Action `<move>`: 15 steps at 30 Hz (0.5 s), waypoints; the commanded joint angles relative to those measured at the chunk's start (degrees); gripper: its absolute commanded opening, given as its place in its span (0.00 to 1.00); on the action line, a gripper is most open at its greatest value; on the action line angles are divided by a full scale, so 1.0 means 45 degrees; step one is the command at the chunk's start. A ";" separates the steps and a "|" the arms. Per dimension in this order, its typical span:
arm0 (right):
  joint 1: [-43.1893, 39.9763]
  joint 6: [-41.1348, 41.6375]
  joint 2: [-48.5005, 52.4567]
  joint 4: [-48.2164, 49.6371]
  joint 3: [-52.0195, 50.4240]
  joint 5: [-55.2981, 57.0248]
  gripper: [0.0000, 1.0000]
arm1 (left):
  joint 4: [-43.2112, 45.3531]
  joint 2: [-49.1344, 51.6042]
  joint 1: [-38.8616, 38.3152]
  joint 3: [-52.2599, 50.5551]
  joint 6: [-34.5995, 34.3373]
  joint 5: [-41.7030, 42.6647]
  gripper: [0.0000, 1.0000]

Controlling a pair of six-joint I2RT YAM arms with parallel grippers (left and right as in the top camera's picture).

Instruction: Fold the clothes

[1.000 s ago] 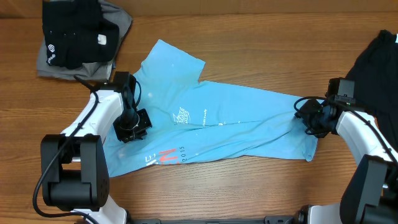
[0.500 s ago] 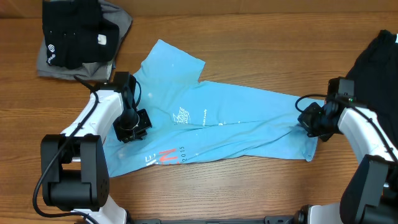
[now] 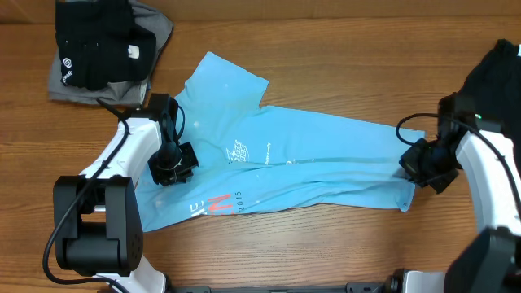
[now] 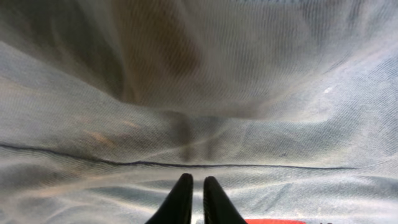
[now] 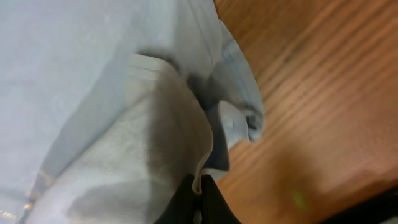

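At the far left, a heap of black and grey cloth garments is seen at the back corner of the brown wooden table. Just in front of it, the left arm is reached up from the near edge and bent back at the wrist. The left gripper is pointed down onto the left edge of the light blue short-sleeved cloth T-shirt, its jaws pinched nearly together on the fabric. The T-shirt is spread, creased, across the middle of the table, with white lettering and red-orange print facing up. At its right end, the right gripper is clamped tight on a gathered hem, its forearm angled in from the right. Behind that arm, a black cloth garment is seen.
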 commanded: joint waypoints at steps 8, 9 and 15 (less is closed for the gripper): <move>-0.0039 0.0291 -0.3881 -0.2424 0.0287 0.0369 0.04 | 0.0015 0.0189 0.0039 0.0330 0.0253 -0.1219 0.04; -0.0044 0.0291 -0.4138 -0.2681 0.0287 0.0393 0.04 | 0.0005 0.0189 0.0068 0.0427 0.0253 -0.1214 0.04; -0.0044 0.0311 -0.4959 -0.3575 0.0238 0.0087 0.04 | -0.0010 0.0189 0.0083 0.1404 0.0257 -0.1190 0.04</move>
